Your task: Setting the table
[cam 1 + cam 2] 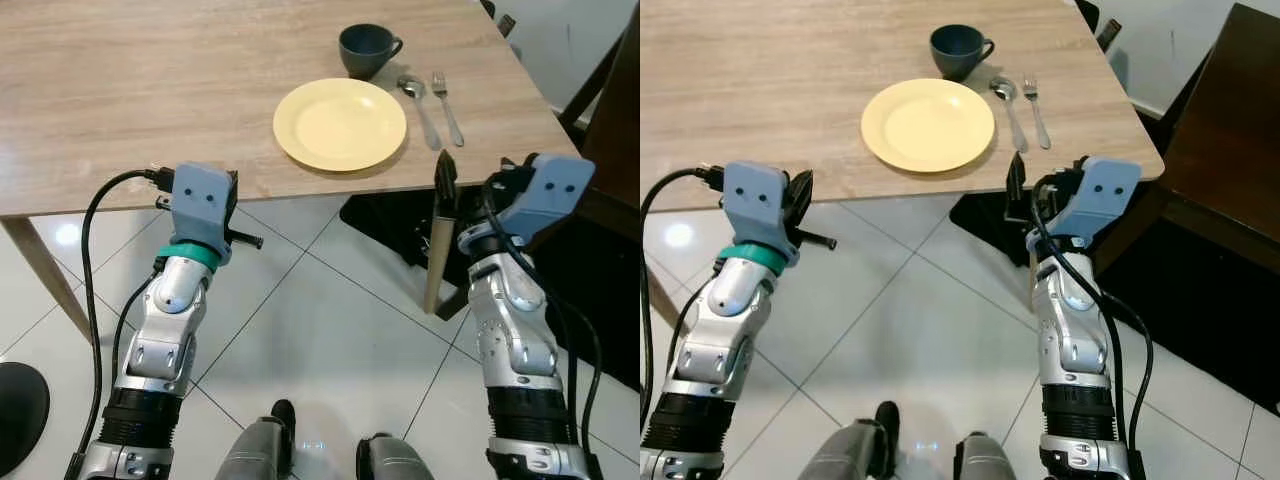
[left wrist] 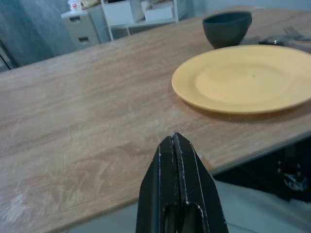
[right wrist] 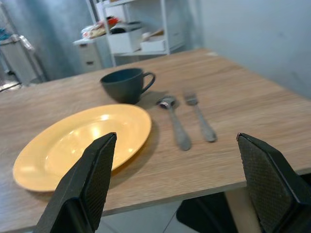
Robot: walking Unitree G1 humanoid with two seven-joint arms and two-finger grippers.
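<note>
Left eye view looks down on a light wood-grain desk with a matte laminate top, standing on a glossy white tiled floor; no brand, label or lettering can be read on anything. Near the desk's front right corner lies a round, smooth pale-yellow plate with a shallow raised rim. Just behind it stands a dark blue-grey cup, rounded like a small bowl, its loop handle turned to the right. Beside the plate on its right lie a silver metal spoon and, just right of that, a silver metal fork, side by side and apart from each other, handles toward the front edge. The right tool hangs just before the desk's front edge, below and in front of the spoon and fork, its two textured black fingers spread wide and holding nothing. The left tool sits at the front edge well left of the plate, its black fingers pressed flat together and empty. A dark chair stands at the right of the desk.
</note>
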